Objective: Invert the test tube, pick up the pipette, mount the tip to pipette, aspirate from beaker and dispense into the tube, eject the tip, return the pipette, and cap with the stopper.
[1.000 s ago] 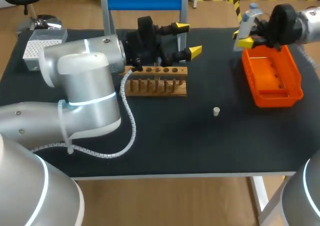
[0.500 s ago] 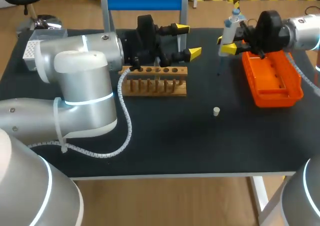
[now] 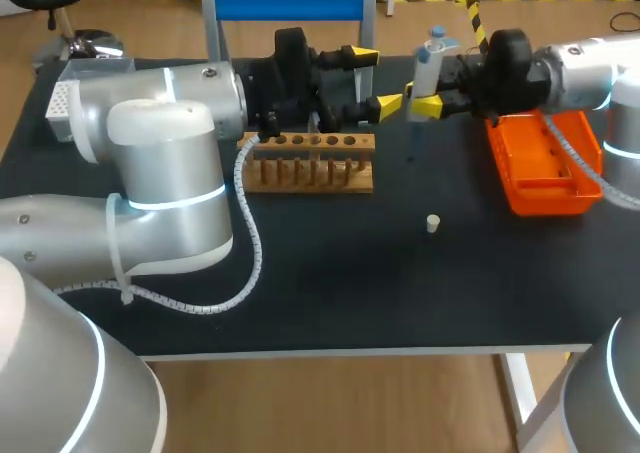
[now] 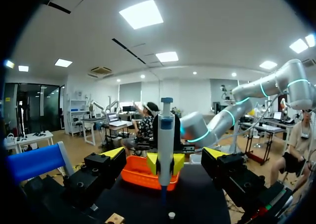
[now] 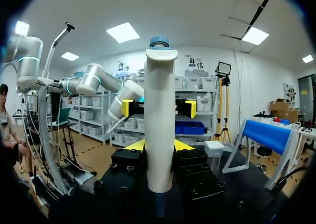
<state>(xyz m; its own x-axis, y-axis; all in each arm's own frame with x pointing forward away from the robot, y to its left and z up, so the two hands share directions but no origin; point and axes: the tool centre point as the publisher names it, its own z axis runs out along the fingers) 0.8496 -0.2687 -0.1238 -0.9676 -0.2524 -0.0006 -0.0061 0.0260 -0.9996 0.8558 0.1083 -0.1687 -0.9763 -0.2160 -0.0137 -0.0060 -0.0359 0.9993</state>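
Your right jaws grip the pipette (image 3: pixel 428 61) upright over the desk (image 3: pixel 330 273), between the test tube rack (image 3: pixel 312 168) and the orange tray (image 3: pixel 560 198), just beside your open left jaws. Carry it further across and it could strike them and twist loose.

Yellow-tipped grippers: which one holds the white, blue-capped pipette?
The right gripper, entering from the right beside the orange plastic tray, is shut on the white pipette; the left gripper, by the wooden tube rack, stands open.
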